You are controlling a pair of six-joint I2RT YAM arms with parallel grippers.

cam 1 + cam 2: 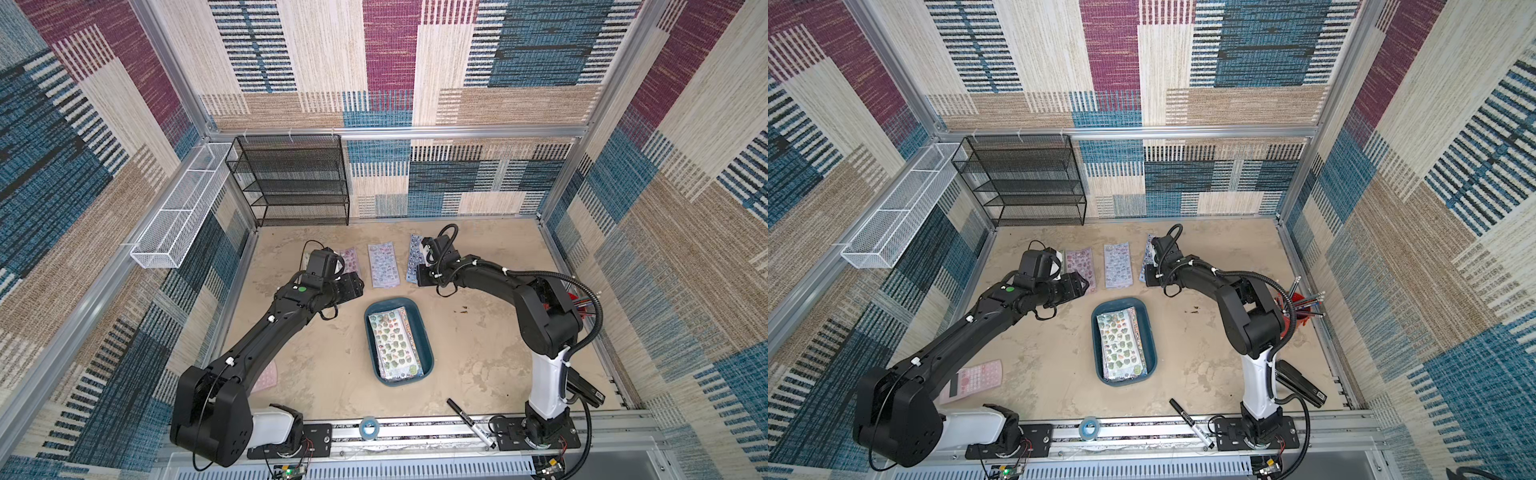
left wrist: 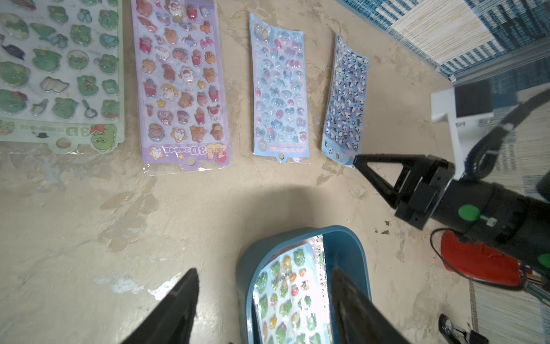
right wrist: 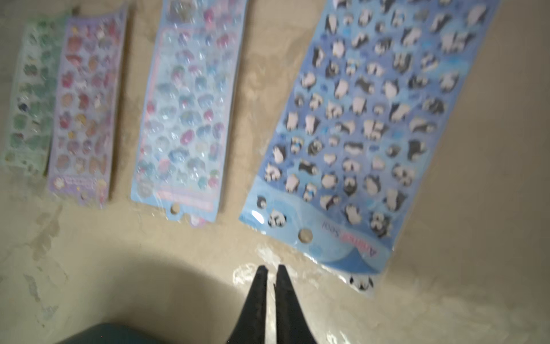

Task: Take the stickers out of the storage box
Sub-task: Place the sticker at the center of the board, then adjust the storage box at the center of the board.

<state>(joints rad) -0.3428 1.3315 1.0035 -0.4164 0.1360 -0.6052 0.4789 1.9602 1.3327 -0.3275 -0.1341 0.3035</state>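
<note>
**Stickers: 4 out, stack left in storage box**

Row of 4 flat on the counter beyond the box, apart from it: green sheet, lilac sheet, pale blue sheet, panda sheet. The rest lie stacked in the box, a green-figured sheet on top. Lower sheets' edges show along 1 long side.

Left gripper: jaws wide apart, empty, poised by the box's far end. Right gripper: jaws barely apart, nothing between them, just beside the panda sheet's tab end.

Step in hand, as I read it: left takes the next sheet.
- Sheets look thin and slick, so they likely cling.
- Bring both jaws inside the walls.
- Work 1 jaw under the top sheet's end and pinch only that 1.
- Lift slowly and watch for a 2nd riding along.
- Right arm is best kept clear of the box.
</note>
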